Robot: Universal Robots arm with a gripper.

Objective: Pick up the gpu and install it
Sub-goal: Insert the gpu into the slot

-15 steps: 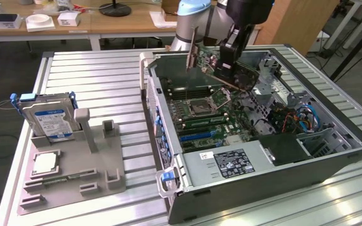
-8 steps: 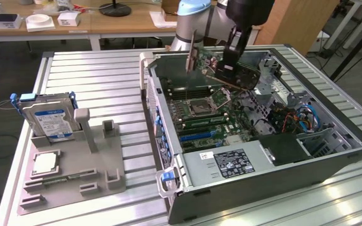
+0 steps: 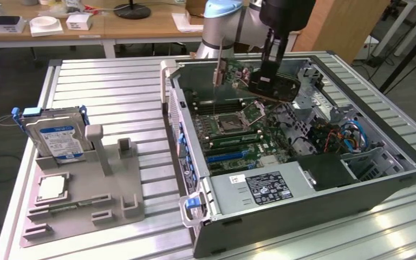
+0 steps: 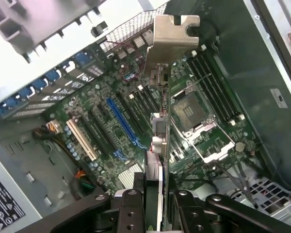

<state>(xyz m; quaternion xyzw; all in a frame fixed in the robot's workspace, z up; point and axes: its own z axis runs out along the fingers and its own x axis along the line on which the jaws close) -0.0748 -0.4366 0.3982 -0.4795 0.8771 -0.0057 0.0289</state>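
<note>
At the exterior view's left, saw a grey holder block (image 3: 85,195) lying on the slatted metal table (image 3: 114,92). Noted a blue-labelled hard drive (image 3: 58,140) standing upright at its far end, a square processor chip (image 3: 52,187) lying flat in front of that, and a narrow green memory stick (image 3: 78,205) just beside the chip. Further right, found the open computer case (image 3: 302,179) on the same table, with the motherboard (image 3: 237,141) facing up, the bare processor socket (image 3: 233,124) near its middle and the silver power supply (image 3: 266,187) at the near end. Above the far half of the case, found the gripper (image 3: 270,73) hanging from the arm (image 3: 226,21) and pinching the gpu (image 3: 248,81). Held the card tilted and clear of the board, with the silver bracket (image 3: 218,71) toward the exterior view's left. In the wrist view, saw the gpu (image 4: 160,131) edge-on, clamped between the two dark fingers (image 4: 131,208) of the gripper (image 4: 157,194), with the bracket (image 4: 172,36) at the end away from them. Beneath the card, made out a white slot (image 4: 80,141), a long blue slot (image 4: 123,124) and the processor socket (image 4: 191,111).
</note>
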